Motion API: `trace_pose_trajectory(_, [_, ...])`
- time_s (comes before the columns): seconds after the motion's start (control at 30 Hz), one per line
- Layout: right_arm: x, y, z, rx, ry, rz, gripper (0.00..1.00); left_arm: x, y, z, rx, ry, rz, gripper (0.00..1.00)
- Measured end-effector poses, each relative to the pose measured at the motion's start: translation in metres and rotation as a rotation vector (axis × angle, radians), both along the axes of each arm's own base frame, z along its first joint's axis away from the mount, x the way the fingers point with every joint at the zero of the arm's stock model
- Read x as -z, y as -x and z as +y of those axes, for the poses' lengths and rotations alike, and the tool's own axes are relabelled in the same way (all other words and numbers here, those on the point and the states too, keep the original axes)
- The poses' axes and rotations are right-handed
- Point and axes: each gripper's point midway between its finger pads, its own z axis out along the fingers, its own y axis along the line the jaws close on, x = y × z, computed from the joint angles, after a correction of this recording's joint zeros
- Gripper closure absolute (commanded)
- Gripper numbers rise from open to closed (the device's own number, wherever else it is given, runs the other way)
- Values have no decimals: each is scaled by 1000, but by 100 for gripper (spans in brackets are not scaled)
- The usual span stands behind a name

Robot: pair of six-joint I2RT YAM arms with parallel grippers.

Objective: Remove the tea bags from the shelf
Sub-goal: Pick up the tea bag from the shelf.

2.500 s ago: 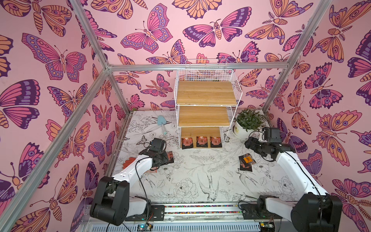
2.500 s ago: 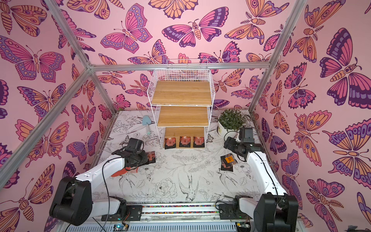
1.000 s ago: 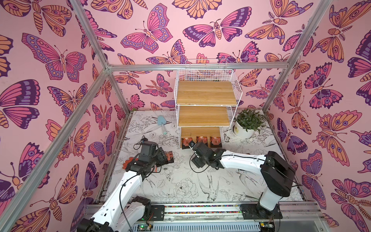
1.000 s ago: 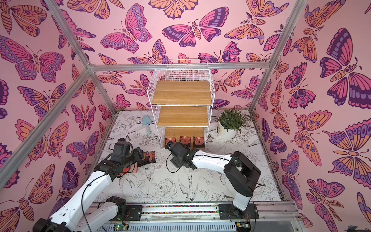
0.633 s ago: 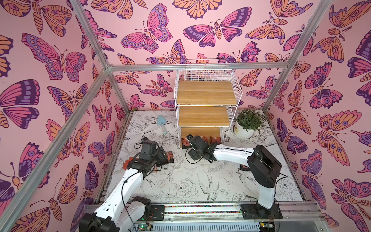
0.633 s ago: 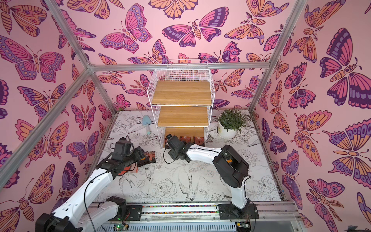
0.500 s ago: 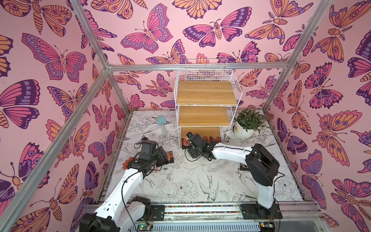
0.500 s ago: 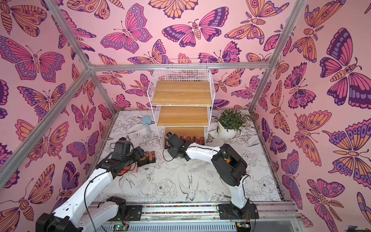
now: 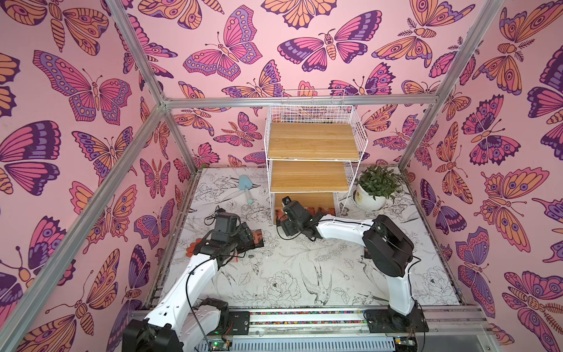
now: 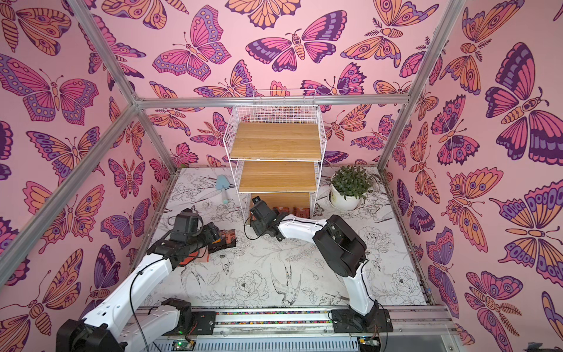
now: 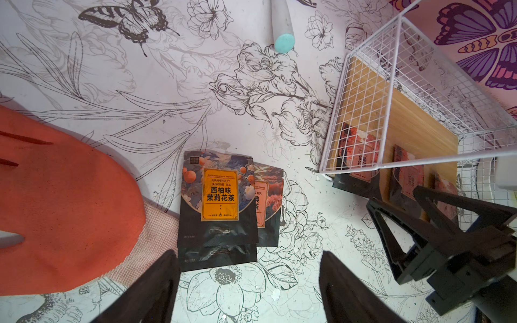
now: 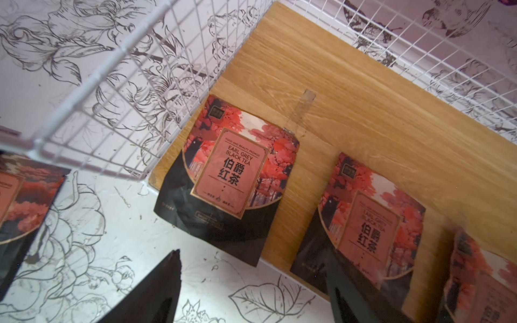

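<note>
tea bags [image 12: 232, 173] lay just ahead of the right gripper [image 12: 251, 251], jaws wide and empty, on the shelf [image 12: 349, 98] bottom board. wire panel [image 12: 112, 84] close beside could snag it; a shallow pinch might shove the flat bag deeper.

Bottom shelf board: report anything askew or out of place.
One Earl Grey tea bag hangs over the front edge of the board, slightly skewed. A strip of what looks like clear tape sits on the wood.
</note>
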Motion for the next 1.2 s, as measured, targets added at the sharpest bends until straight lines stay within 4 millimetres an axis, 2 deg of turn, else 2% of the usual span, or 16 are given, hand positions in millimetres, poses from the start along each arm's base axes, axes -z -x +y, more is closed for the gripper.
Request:
trace_pose_trajectory(0.3, [-1,-11,11,65,-76,19,14,0,0,1,-2,2,1,18])
trace_pose_trajectory(0.7, [5,-12,21,92,-132,66,10,-1,0,1,-3,3,-2,18])
trace_pose_trajectory(1.0, [19,-13,28,93,-138,98,9,-2,0,1,-3,4,-9,18])
trace_pose_trajectory(1.2, [17,-15,32,91,-143,100,9,-2,0,1,-4,4,-9,17])
